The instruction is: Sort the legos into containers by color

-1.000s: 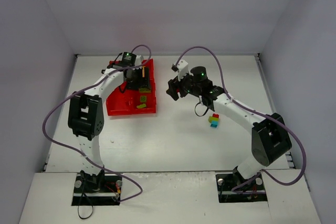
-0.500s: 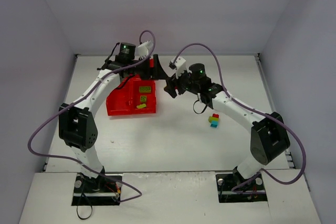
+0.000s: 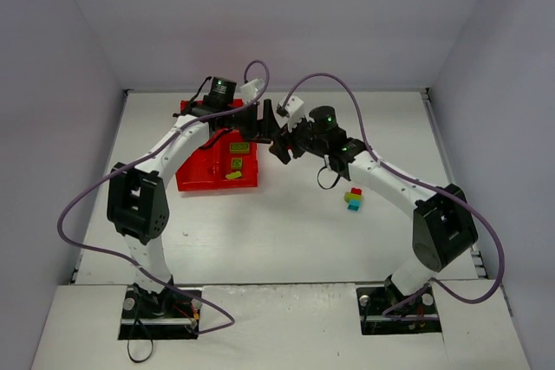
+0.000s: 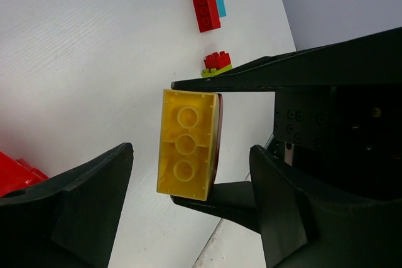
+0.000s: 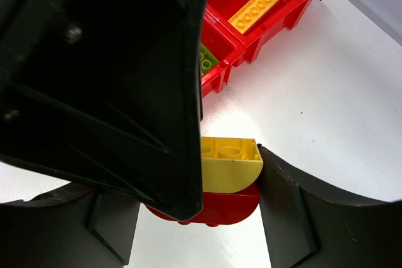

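The white table point(image 3: 286, 231) carries a red tray point(image 3: 192, 181) at the far left and a small clump of bricks point(image 3: 354, 198) right of centre.

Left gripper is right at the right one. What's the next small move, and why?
Probably close the left gripper on the yellow brick. Its open jaws straddle that brick, which the right gripper holds stuck to a red brick, so clamping comes before pulling them apart.
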